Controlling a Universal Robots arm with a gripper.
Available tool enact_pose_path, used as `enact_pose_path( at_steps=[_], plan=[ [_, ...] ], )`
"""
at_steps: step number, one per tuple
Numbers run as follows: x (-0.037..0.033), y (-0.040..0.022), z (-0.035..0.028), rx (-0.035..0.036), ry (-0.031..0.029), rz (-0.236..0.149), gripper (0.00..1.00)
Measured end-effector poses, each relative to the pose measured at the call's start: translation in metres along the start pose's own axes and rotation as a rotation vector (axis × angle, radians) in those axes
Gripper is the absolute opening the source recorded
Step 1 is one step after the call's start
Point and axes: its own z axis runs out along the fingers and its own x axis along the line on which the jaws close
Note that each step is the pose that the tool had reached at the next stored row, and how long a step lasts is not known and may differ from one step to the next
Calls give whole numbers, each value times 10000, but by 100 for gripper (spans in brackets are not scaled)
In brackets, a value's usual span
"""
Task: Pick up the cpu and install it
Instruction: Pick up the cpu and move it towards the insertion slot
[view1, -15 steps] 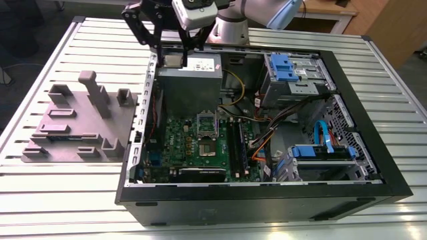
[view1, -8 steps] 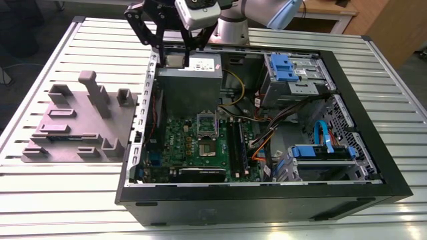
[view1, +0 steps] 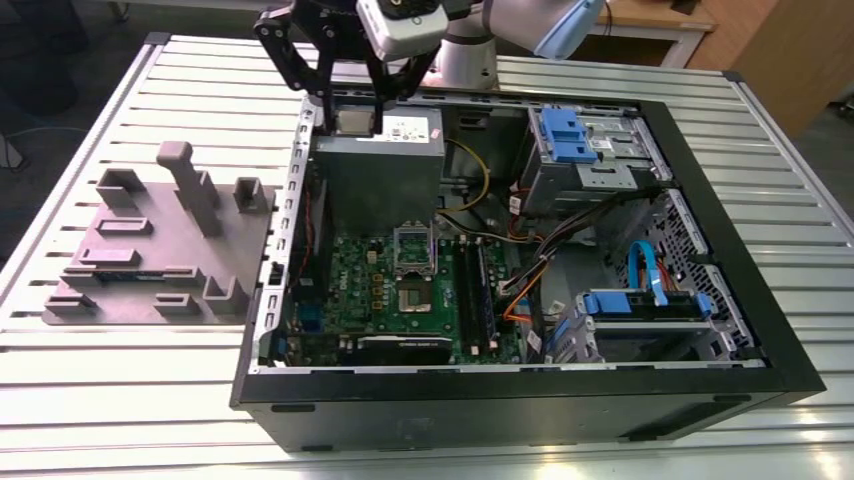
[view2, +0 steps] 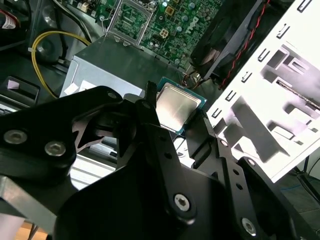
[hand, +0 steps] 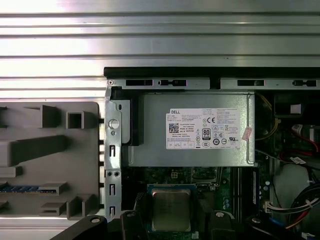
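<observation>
The arm (view1: 461, 55) reaches in from the far side of the worktop (view1: 134, 400) and bends down over the far corner of the open computer case (view1: 747, 330), on the exterior view's left. Its black gripper (view1: 354, 118) points straight down, hanging above the grey power supply (view1: 380, 165) and apart from it.

The 2 fingers (view2: 150, 102) are pinching the cpu (view2: 177, 107) by 2 opposite edges, 1 finger on each side. In the first wrist view the cpu (hand: 171, 209) sits level between the fingers (hand: 131, 220), its flat face turned up towards the camera.

The cpu is a small square chip with a dull silver metal top and a thin green border around it. In the second wrist view its top catches a soft sheen. In the exterior view it shows as a small pale square (view1: 354, 122) at the tips of the gripper, held in the air above the left part of the power supply.

The green motherboard (view1: 360, 300) lies in the case nearer than the power supply, with the socket (view1: 416, 293) near its middle, well apart from the cpu and with its metal frame raised. On the exterior view's left, beside the case, a grey fixture (view1: 147, 250) with upright blocks rests on the slatted worktop. Blue drive brackets (view1: 567, 135) sit in the far right part of the case.
</observation>
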Motion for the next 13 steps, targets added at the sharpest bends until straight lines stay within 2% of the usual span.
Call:
enact_pose_path(
  at_steps=[13],
  plan=[
    [-32,1,-1,0,0,0,47]
  ],
)
